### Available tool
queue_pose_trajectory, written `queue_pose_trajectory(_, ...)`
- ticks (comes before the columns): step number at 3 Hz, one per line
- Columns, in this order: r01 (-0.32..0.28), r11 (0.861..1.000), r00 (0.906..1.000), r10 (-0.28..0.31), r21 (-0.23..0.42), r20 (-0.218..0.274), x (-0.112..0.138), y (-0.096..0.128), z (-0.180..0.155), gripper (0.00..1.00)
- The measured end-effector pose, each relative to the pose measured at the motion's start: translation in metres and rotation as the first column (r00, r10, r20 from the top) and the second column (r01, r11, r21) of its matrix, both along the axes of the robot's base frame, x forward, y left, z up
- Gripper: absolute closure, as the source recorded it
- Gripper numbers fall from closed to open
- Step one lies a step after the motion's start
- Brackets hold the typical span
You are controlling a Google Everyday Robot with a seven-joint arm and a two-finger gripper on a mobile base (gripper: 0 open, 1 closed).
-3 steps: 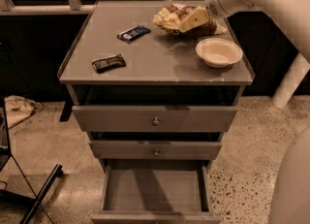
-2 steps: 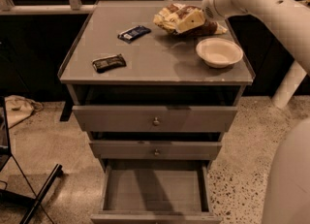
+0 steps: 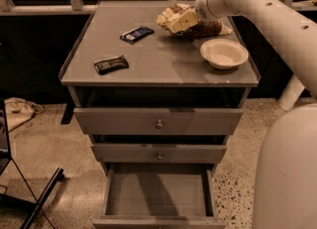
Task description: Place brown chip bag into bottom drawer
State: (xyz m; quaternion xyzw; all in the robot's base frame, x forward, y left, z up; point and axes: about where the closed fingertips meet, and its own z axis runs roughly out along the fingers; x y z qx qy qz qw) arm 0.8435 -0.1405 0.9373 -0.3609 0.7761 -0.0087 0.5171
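The brown chip bag (image 3: 171,20) lies crinkled at the back right of the cabinet top (image 3: 163,62), with its cream-yellow end to the left and its dark-brown end (image 3: 212,28) to the right. My gripper (image 3: 190,17) reaches in from the right on the white arm and hovers over the middle of the bag. The bottom drawer (image 3: 157,221) is pulled out at the foot of the cabinet, and its grey inside shows nothing in it.
A white bowl (image 3: 224,53) stands just in front of the bag. Two dark snack bars (image 3: 136,33) (image 3: 111,64) lie on the left half of the top. Two knobbed drawers (image 3: 158,122) (image 3: 159,153) are partly out. Part of my white arm (image 3: 287,173) fills the right foreground.
My arm has moved left along the back of the cabinet top, so the gripper now lies over the middle of the bag. The bag has hardly shifted.
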Motion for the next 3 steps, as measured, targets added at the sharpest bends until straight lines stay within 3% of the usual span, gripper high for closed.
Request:
queue_pose_trajectory(1, -0.011, 1.000, 0.9999, 0.011, -0.009, 0.000, 0.007, 0.009, -0.004, 0.00)
queue_pose_trajectory(3, 0.001, 0.997, 0.9980, -0.006, -0.076, -0.063, 0.018, 0.015, -0.033, 0.00)
